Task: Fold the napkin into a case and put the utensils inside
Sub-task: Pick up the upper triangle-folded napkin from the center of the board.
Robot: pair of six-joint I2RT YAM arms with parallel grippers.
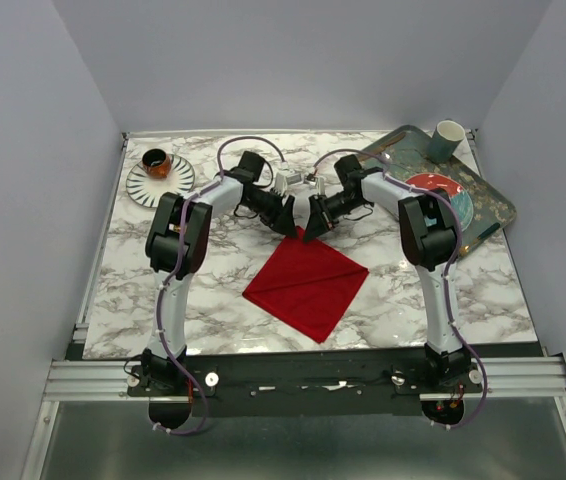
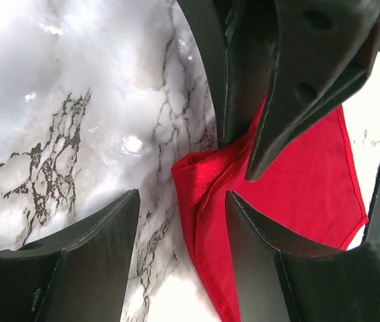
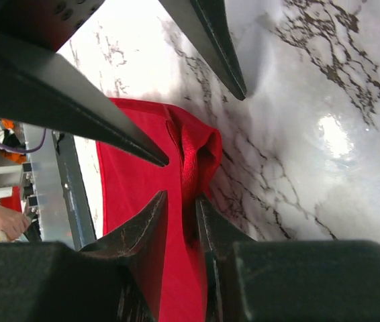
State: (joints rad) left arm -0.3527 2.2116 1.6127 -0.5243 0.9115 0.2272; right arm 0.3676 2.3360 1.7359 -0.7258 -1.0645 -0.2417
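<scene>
Red napkin [image 1: 306,280] lies mid-worktop [image 1: 213,280]; right gripper [image 3: 180,201] pinches its far corner, left gripper [image 2: 182,194] spread wide, straddling it.

Tabletop: white marble pattern with grey veins [image 1: 163,290], spread out in front of me.
Walls: plain pale grey panels close me in, the left wall [image 1: 23,200], the far wall [image 1: 293,60] and the right wall [image 1: 563,150].
Near edge: a silver aluminium rail [image 1: 83,378] runs from left to right along the table's near side.
Floor: a dull grey surface [image 1: 263,450] lies nearer than the rail.
Light: bright from above; a white glare [image 3: 334,134] sits on the glossy marble under my right wrist.
</scene>
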